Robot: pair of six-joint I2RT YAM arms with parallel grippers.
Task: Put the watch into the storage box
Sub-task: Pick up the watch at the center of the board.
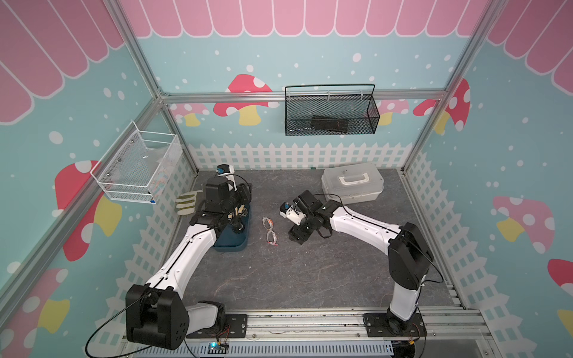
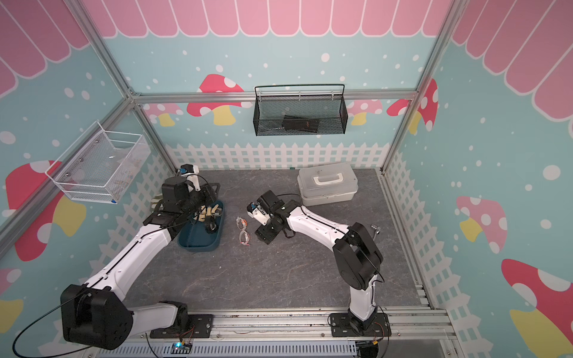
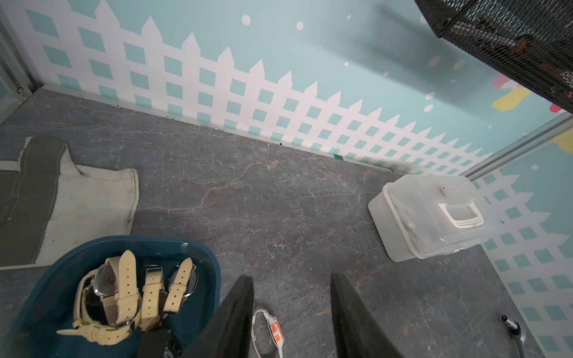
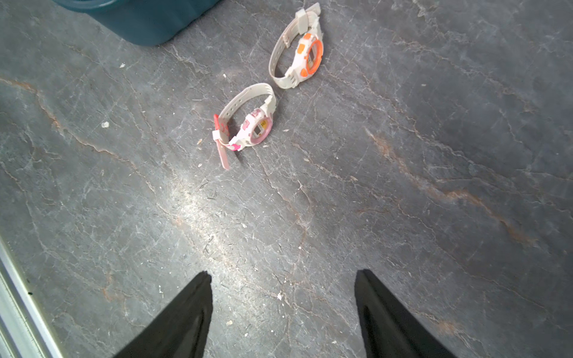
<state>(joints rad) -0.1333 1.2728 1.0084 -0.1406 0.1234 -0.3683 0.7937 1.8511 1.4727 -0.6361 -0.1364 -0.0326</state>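
Dark grey marbled counter (image 1: 310, 272) is carrying a dark teal-blue, low-walled plastic storage box (image 2: 198, 243) at the left, already holding several cream-strapped watches (image 3: 124, 297). The left gripper (image 3: 291, 279) is hovering by its right rim, jaws spread and empty. The right gripper (image 4: 283, 274), likewise spread on nothing, is facing the orange-faced watch (image 4: 305, 59) and the pink-faced watch (image 4: 251, 127), both lying just right of the box, seemingly left to store.

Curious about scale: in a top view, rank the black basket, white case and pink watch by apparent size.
black basket
white case
pink watch
The basket hangs nearer the camera, so its lead is unsure.
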